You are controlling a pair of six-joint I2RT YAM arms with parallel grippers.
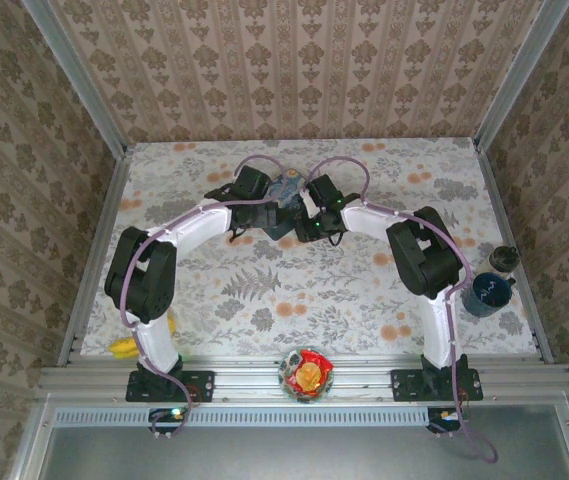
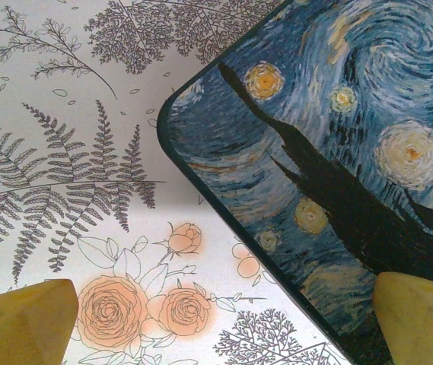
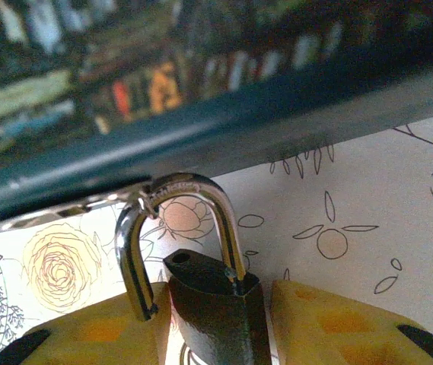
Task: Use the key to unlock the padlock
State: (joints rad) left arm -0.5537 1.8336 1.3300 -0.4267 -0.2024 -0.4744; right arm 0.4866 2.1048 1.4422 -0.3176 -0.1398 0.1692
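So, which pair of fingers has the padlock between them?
Those of the right gripper: they flank the dark padlock. Those of the left gripper stand wide apart, one above the blue box.

Box (image 1: 284, 188): on the table (image 1: 364, 300), centre, toward the far side.
Padlock (image 3: 216, 304): hooked on the box's edge — between the right gripper (image 3: 220, 323) fingers.
Left gripper (image 2: 224, 308): astride a box corner.
Mug (image 1: 486, 292): table's right edge.
Bowl (image 1: 306, 374): near rail, centre.
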